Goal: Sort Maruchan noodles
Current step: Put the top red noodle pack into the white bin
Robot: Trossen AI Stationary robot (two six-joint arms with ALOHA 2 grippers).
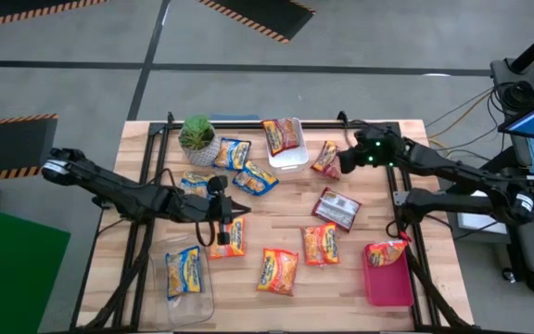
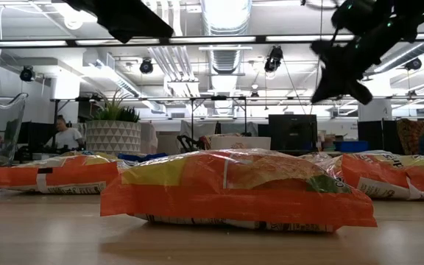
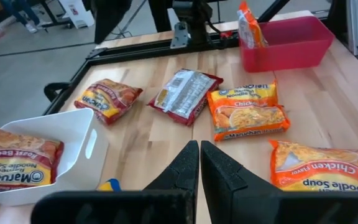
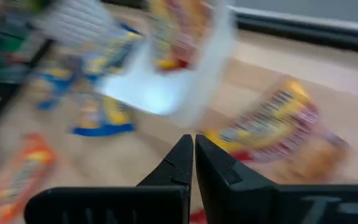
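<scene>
Closest to us in the low view, an orange packet point(image 2: 238, 188) lies flat on the table point(image 1: 286, 213). We see the left gripper point(image 1: 233, 216) clenched, empty, blue packets point(image 1: 248, 176) just beyond it, a clear bin point(image 1: 189, 278) nearby. Right gripper point(image 1: 345, 160) is clenched, empty, a red packet point(image 1: 326, 158) just beside it, white bin point(image 1: 290, 153) near, red bin point(image 1: 389, 278) well apart.

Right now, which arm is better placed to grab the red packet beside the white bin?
Right. Its tool, fingers together, hovers right beside that red packet; the left tool sits mid-table among other packets.
</scene>
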